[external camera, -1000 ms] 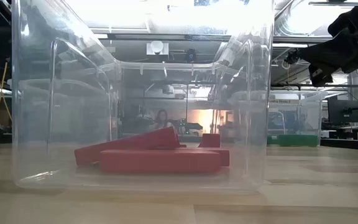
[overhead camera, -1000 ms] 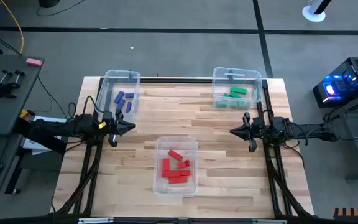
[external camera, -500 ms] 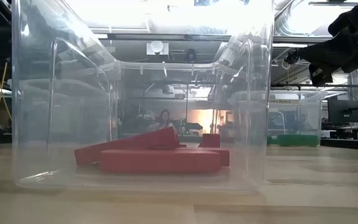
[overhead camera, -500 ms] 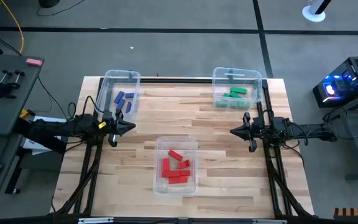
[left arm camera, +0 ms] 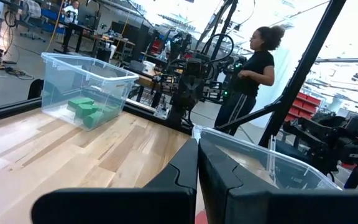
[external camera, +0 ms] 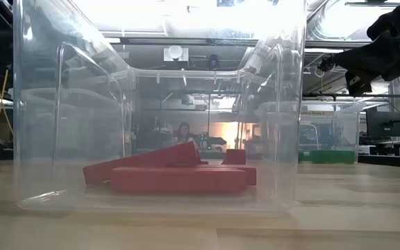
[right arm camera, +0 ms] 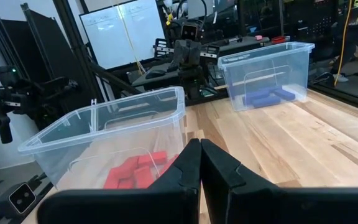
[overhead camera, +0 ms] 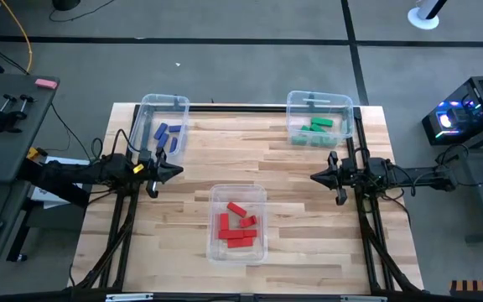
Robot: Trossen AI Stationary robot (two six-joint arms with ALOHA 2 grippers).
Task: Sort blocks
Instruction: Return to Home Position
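The blocks sit sorted by colour in three clear bins on the pale wooden worktop (overhead camera: 300, 218).

- **Red blocks** (overhead camera: 236, 227): these lie in the bin (overhead camera: 215, 220) at the lower centre of the high view. There are several long bars and at least one shorter piece, all matte solid red. In the low view they fill the middle of the frame. One long bar (external camera: 179, 179) lies flat along the front and another leans at a slant on the pile behind it.
- **Blue blocks** (overhead camera: 167, 134): these are a small loose scatter of short bars in the bin (overhead camera: 148, 117) at the upper left of the high view. In the right wrist view they show as flat dark-blue pieces on that bin's floor.
- **Green blocks** (overhead camera: 317, 127): these are bunched in the bin (overhead camera: 295, 105) at the upper right of the high view. In the left wrist view they show as a chunky heap (left arm camera: 84, 109) at that frame's left.

The left arm (overhead camera: 99, 170) reaches in from the left edge of the worktop. Its jaws are pressed together, holding nothing, just below the blue bin. The right arm (overhead camera: 384, 175) mirrors it from the right edge. Its jaws are likewise together and empty, below the green bin. Both sets of jaws stand well apart from the red bin.

A person (left arm camera: 246, 74) in dark clothes stands beyond the worktop in the left wrist view.
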